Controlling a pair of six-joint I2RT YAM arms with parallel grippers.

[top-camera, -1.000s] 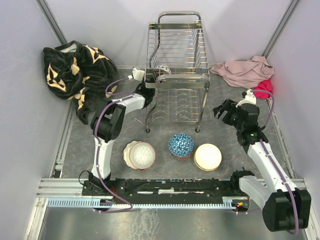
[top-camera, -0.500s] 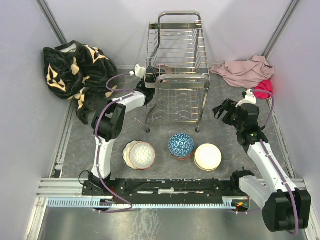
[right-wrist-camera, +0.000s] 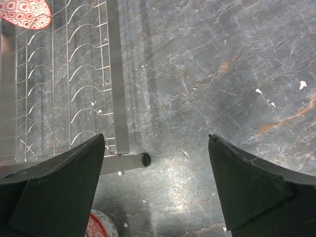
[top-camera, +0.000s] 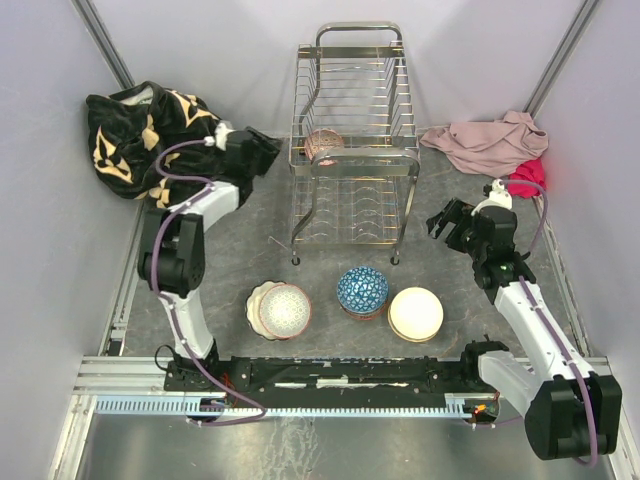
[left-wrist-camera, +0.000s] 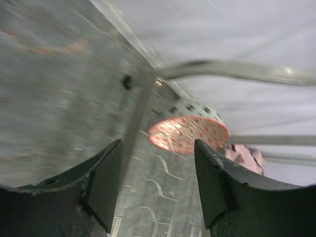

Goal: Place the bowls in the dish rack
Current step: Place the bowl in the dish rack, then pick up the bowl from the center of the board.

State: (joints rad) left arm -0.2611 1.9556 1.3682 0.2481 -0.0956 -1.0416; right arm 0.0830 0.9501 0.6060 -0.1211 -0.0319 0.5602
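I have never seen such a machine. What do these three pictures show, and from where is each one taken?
Two robot arms stand at the near table edge. One picture looks down from above; the other two come from a camera on each wrist, so the dark shapes are fingers. The dish rack holds one red-patterned bowl. In front of it sit a patterned bowl, a blue bowl and a cream bowl. The left gripper and the right gripper are open and hold nothing.

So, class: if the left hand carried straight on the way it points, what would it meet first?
The left hand would likely meet the red-patterned bowl in the dish rack, though the rack's frame may come first; depth is unclear.
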